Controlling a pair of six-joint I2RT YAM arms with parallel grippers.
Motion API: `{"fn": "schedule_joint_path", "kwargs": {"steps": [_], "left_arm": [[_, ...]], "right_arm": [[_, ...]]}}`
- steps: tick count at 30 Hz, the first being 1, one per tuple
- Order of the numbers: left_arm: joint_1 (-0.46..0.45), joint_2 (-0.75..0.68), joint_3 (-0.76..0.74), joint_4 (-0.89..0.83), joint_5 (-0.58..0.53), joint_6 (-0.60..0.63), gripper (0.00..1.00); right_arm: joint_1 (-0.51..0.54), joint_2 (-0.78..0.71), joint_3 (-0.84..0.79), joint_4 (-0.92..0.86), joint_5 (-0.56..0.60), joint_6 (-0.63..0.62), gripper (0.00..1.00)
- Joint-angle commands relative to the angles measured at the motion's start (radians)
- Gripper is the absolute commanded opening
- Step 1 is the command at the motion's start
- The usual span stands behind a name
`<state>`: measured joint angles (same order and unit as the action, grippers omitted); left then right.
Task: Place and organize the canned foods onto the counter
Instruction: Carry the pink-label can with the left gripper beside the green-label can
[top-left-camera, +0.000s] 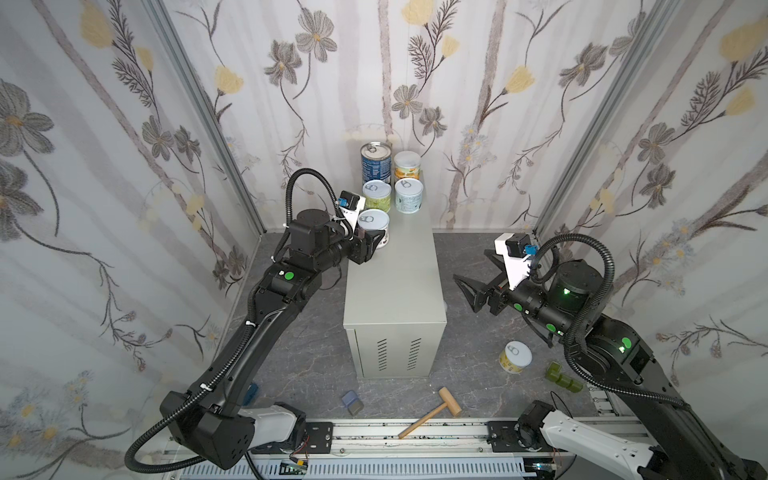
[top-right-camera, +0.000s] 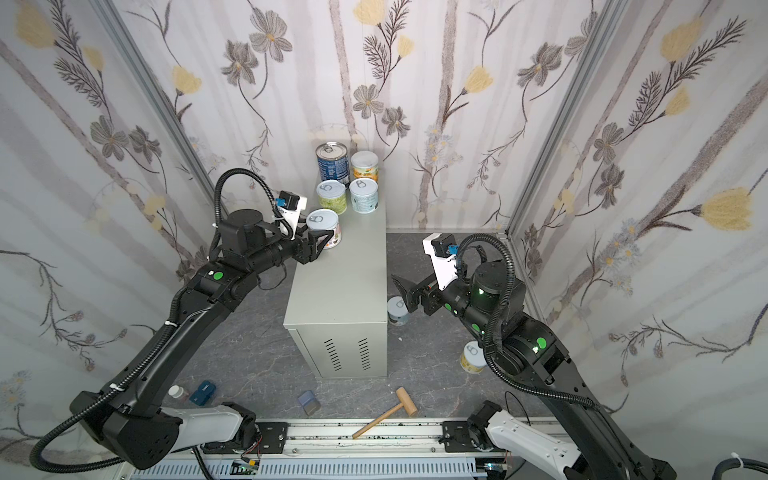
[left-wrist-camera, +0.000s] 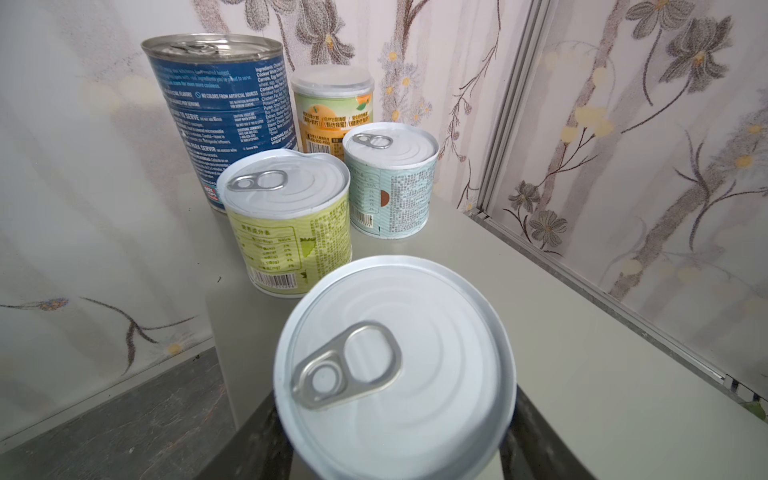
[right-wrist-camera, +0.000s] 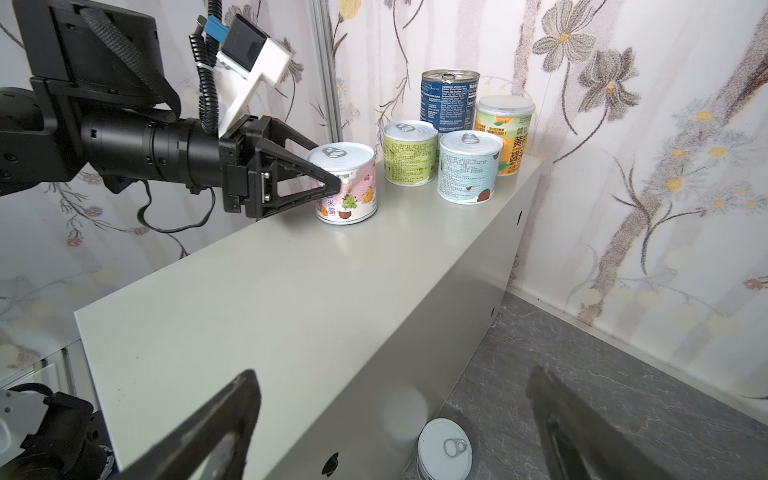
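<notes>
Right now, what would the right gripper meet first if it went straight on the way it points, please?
Most likely one of the cans on the light-grey counter: the open right gripper faces them with nothing between. Which one is hard to judge.

Arms: 2, matte black, chunky jointed shells.
Hoses: black ribbed conduit, white zip ties.
Markings: round green stickers; green lights on right joints.
Wrist cameras: black boxes, white brackets, blue plugs.
Fingers: black triangular frames.
Bases: white housings, black bolted plates, silver rail, red and black wires.
</notes>
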<state>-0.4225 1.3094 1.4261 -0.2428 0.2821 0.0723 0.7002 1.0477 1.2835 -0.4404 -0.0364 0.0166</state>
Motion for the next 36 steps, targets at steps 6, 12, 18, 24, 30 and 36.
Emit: {"fn": "schedule_joint_path", "kwargs": {"steps": [6, 12, 18, 24, 30, 36], "left_arm": [[0.014, 0.042, 0.02, 0.018, -0.003, 0.009, 0.52], [0.021, 0.049, 0.02, 0.018, 0.021, 0.014, 0.54], [0.021, 0.057, 0.051, 0.019, 0.041, 0.013, 0.55], [0.021, 0.071, 0.066, 0.015, 0.054, 0.01, 0.56], [0.022, 0.057, 0.052, 0.017, 0.045, 0.008, 0.6], [0.022, 0.049, 0.043, 0.016, 0.032, 0.017, 0.57]], "right_arm": [[0.022, 0.024, 0.019, 0.024, 0.034, -0.029, 1.0], [0.029, 0.035, 0.02, 0.03, 0.04, -0.038, 1.0], [0.031, 0.035, 0.022, 0.03, 0.041, -0.039, 1.0], [0.035, 0.032, 0.019, 0.031, 0.041, -0.036, 1.0], [0.037, 0.025, 0.011, 0.031, 0.044, -0.036, 1.0], [0.041, 0.027, 0.007, 0.036, 0.045, -0.035, 1.0]]}}
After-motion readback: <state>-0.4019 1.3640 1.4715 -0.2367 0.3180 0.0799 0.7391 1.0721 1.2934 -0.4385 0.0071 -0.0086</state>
